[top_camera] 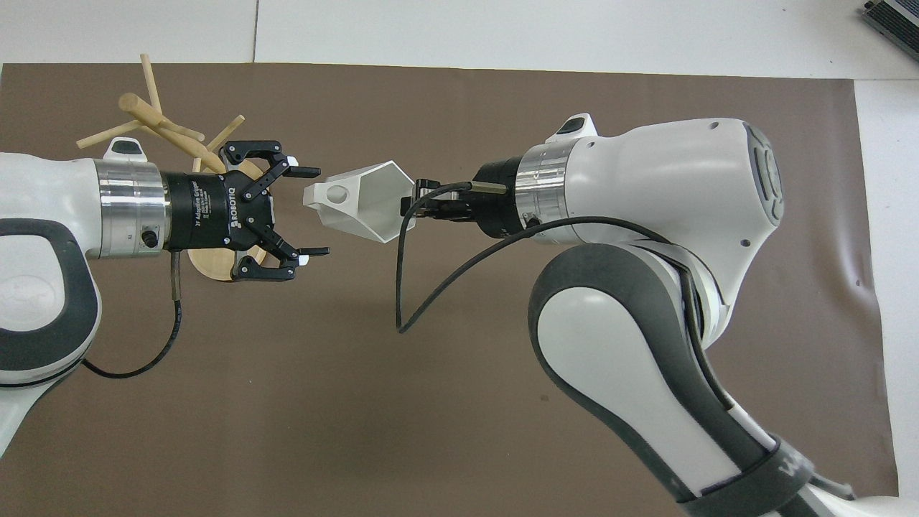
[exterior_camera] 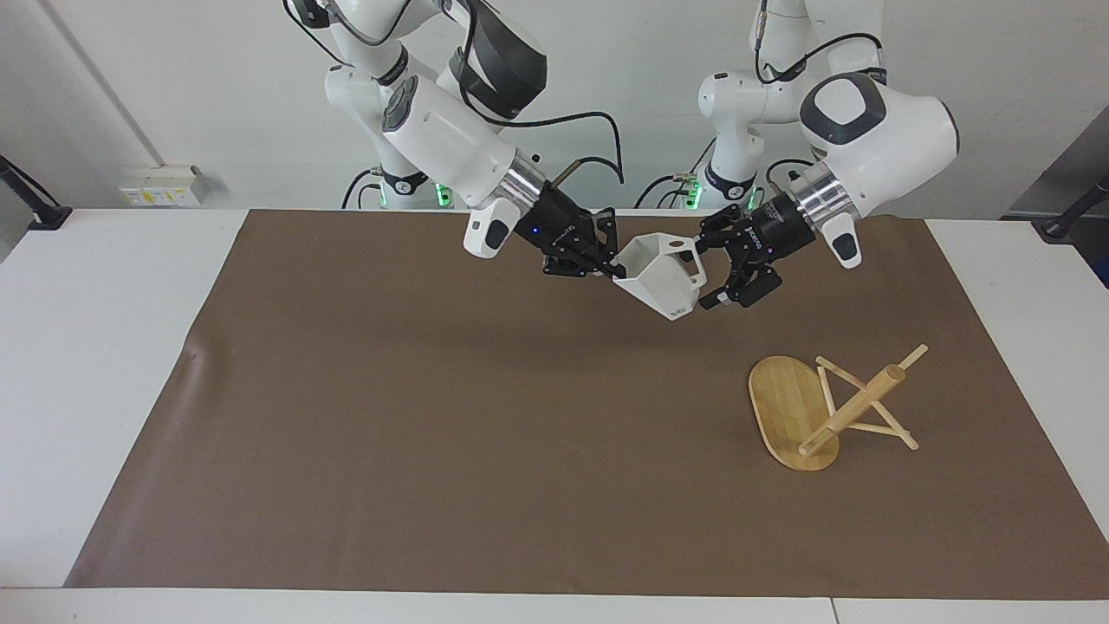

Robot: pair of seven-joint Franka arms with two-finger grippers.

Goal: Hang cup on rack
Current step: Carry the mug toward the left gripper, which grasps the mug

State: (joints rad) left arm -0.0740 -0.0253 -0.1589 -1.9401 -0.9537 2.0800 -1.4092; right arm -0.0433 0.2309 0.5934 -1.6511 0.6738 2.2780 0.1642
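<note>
The right gripper (exterior_camera: 612, 269), jaws clamped on the rim, holds the white faceted cup (exterior_camera: 663, 279) over the brown mat (exterior_camera: 433, 416). The left gripper (exterior_camera: 710, 273), jaws spread wide, flanks its handle. The overhead view shows a gap between them. The bamboo rack (exterior_camera: 801, 416) stands toward the left arm's end of the bench.

I see the white faceted cup (exterior_camera: 660, 277) tilted in mid-air, and the bamboo rack (exterior_camera: 823, 407) upright toward the left arm's end.

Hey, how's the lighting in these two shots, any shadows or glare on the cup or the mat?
Facing view: even, soft light; a faint blurred shadow on the brown mat under the raised cup; no glare. Overhead view: the cup's open inside is shaded, its outer faces bright; the rack is sharp.
</note>
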